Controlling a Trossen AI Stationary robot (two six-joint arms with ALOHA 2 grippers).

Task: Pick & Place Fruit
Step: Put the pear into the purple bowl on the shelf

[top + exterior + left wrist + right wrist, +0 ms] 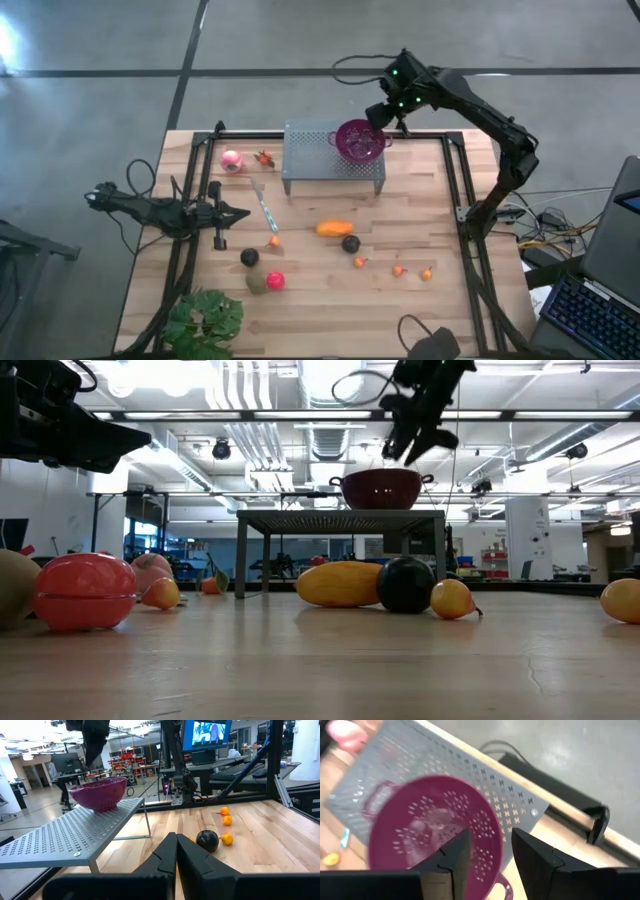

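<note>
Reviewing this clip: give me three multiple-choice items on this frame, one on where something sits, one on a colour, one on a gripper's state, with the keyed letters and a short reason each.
1. Where does the purple bowl sit?
A. on the grey perforated stand
B. on the bare wooden table
C. beside the plant

2. What colour is the elongated fruit near the table's middle?
A. blue
B. orange
C. white

3. How do the left gripper's fingers stand?
A. spread wide around a ball
B. clamped on the bowl
C. shut, holding nothing

Answers:
1 A: the high and low views show the bowl on top of the stand, with the right gripper just above its rim, fingers apart.
2 B: it shows orange in the high view, next to a dark ball.
3 C: the left wrist view shows the two fingers pressed together with nothing between them.
</note>
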